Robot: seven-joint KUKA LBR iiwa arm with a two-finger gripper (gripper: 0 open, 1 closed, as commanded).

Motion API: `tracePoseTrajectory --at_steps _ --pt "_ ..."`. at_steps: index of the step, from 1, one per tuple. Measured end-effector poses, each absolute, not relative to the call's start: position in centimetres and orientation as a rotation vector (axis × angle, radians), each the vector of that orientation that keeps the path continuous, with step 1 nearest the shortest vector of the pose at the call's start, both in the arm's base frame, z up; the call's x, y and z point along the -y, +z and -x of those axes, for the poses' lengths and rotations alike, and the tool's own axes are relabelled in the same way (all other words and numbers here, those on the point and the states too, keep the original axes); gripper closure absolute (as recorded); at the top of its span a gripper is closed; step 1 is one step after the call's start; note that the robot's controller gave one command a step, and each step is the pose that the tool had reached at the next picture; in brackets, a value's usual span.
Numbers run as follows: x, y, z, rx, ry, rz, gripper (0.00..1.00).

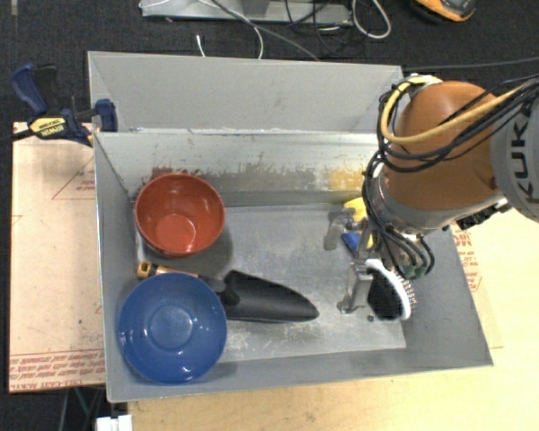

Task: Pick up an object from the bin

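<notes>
My gripper (342, 268) hangs low over the right half of the bin, its two metal fingers spread apart, one at the back (333, 235) and one at the front (348, 302). Only bare bin floor shows between them, so it is open. Just right of the front finger lies a black brush with a white rim (389, 295), partly under the wrist. A small yellow and blue thing (353, 212) peeks out beside the back finger, mostly hidden by the arm. A black scoop (268, 300) lies on the floor to the left of the gripper.
A red bowl (179, 214) stands at the left back and a blue bowl (172, 327) at the left front corner, with a small tan knob (145, 268) between them. The orange-domed arm covers the bin's right wall.
</notes>
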State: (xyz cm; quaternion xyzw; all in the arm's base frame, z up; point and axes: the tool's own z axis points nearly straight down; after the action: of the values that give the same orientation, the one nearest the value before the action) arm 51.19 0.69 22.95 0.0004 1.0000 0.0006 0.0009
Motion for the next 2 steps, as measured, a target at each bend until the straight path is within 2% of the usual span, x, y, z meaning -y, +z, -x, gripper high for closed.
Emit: tracePoseTrajectory --at_steps 1,2 --pt "-1.6 20.9 -50.8 -3.134 0.002 -0.016 0.00" --pt "-3.0 24.5 -52.4 -3.128 0.002 0.166 0.00"
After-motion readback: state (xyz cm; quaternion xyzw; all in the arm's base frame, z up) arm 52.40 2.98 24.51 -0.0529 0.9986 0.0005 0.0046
